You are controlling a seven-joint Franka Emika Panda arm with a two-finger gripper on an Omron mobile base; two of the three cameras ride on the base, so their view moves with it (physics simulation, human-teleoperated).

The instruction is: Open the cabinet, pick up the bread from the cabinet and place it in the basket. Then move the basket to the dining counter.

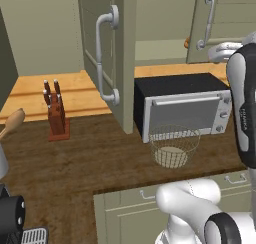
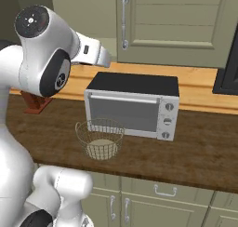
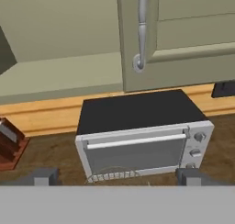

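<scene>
A dark wood-grain counter (image 1: 75,163) runs under the sage-green cabinet (image 1: 125,48), with a light orange wooden ledge (image 2: 200,89) along the wall behind it. My gripper (image 3: 117,177) hangs above the counter with its jaws spread wide and nothing between them, looking down over the toaster oven (image 3: 137,136).

Just in front of that oven, close to its glass door, stands the wire basket (image 1: 173,145); I see no bread in it, only its pale disc bottom. Above the oven, the cabinet's left door (image 1: 102,53) is swung out toward me, its long curved handle (image 1: 102,58) facing the room, while the right door (image 2: 181,26) looks shut. Left of the oven a knife block (image 1: 56,115) sits on the counter.

A small golden-brown patch (image 1: 187,42) peeks past the edge of the right door, above the oven; I judge that to be the bread, though too little shows to be sure.

The risks, as I judge them: reaching up for the roll, my arm could clip the opened door or the shut one that half hides it. A shallow grip could drop the roll behind the oven. Coming down carelessly, I could nudge the light basket off its spot.
</scene>
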